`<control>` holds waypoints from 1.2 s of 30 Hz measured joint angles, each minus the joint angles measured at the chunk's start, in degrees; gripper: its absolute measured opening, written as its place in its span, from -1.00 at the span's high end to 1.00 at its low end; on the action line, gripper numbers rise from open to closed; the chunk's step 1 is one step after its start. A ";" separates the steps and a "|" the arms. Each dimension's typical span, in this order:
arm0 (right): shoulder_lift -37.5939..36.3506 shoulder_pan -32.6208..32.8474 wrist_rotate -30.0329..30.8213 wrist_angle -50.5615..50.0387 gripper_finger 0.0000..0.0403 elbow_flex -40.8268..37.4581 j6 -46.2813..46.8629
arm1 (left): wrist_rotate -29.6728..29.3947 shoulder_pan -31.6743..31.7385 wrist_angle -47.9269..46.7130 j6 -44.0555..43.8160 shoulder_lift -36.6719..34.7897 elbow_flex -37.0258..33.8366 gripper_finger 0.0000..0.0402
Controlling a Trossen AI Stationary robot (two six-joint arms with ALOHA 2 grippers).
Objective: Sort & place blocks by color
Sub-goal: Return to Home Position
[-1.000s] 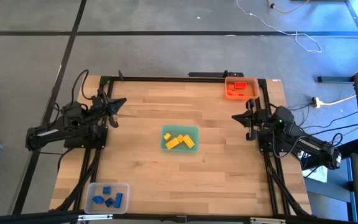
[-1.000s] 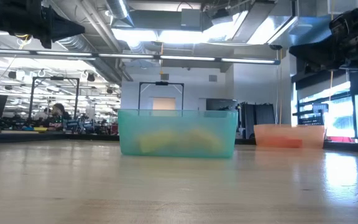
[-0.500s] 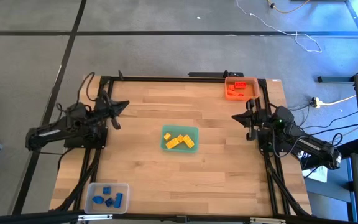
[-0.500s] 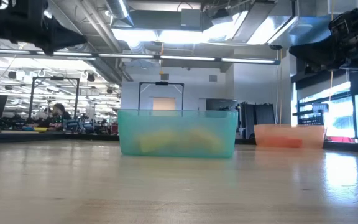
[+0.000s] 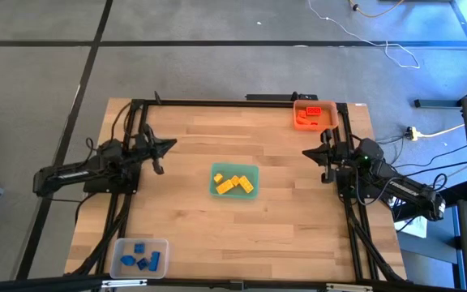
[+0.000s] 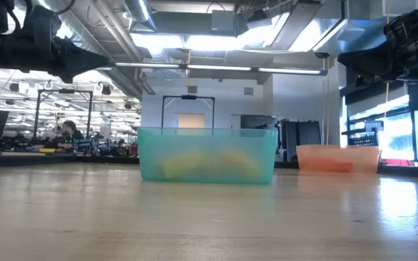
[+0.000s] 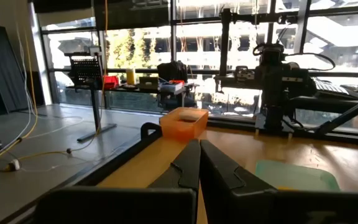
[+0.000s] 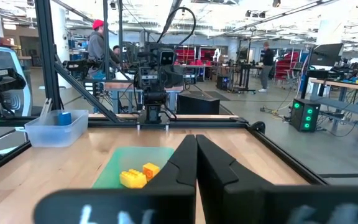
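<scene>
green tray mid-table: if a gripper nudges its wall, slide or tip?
Probably slides rather than tips: the green tray is low and wide, flat on the smooth wooden table. Likely light, with thin translucent walls that may flex. The loose yellow blocks inside would probably shift.

Pale planked wood surface (image 5: pixel 217 227). A green tray (image 5: pixel 250 171) holds yellow blocks (image 5: pixel 233 185), an orange tray (image 5: pixel 329 123) holds orange-red blocks (image 5: pixel 306 118), a clear tray (image 5: pixel 120 246) holds blue blocks (image 5: pixel 142 259).

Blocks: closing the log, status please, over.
Left gripper, right gripper shut, empty. Yellow blocks, orange blocks, blue blocks sorted apart. Nothing in the way.
</scene>
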 joint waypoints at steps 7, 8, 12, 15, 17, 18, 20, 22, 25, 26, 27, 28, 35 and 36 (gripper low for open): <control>0.00 0.00 0.01 -0.18 1.00 0.00 -0.30 | 3.15 0.02 -3.63 -0.20 0.00 0.00 1.00; 0.00 0.01 -0.01 -0.71 1.00 0.00 -0.19 | 4.06 0.02 -3.88 -0.39 -0.02 0.00 1.00; 0.03 0.01 -0.01 -3.33 1.00 0.00 -0.17 | 10.20 0.02 -5.56 -0.44 -0.02 0.00 1.00; 0.04 0.02 0.01 -3.29 1.00 0.00 -0.23 | 14.28 0.02 -7.61 -0.47 -0.02 0.00 1.00; 0.04 0.00 -0.01 -3.27 1.00 0.00 -0.23 | 15.97 0.02 -8.53 -0.72 0.00 0.00 1.00; 0.04 0.01 0.01 -3.27 1.00 0.00 -0.23 | 16.32 0.00 -8.55 -1.21 -0.02 0.00 1.00; 0.04 0.01 0.01 -3.26 1.00 -0.01 -0.23 | 16.35 0.02 -8.54 -1.47 -0.02 0.00 1.00; 0.04 0.01 0.00 -3.25 1.00 0.00 -0.23 | 16.22 0.02 -8.61 -1.46 -0.02 0.00 1.00; 0.04 0.00 0.01 -3.23 1.00 0.00 -0.23 | 15.56 0.00 -8.87 -0.90 -0.02 0.02 1.00; 0.04 0.01 0.01 -3.22 1.00 0.00 -0.23 | 14.33 0.00 -9.12 -0.24 -0.02 0.04 1.00; 0.04 0.02 0.01 -3.22 1.00 0.00 -0.23 | 12.60 0.02 -9.48 0.32 -0.02 0.04 1.00; 0.04 0.00 0.01 -3.22 1.00 0.00 -0.23 | 10.71 0.00 -9.84 0.90 0.00 0.04 1.00; 0.04 0.00 0.01 -3.20 0.99 0.00 -0.25 | 3.50 0.02 -9.68 1.49 0.09 0.02 1.00; 0.04 0.00 0.01 -3.20 0.98 0.00 -0.25 | 3.53 0.02 -9.66 1.49 0.09 0.02 1.00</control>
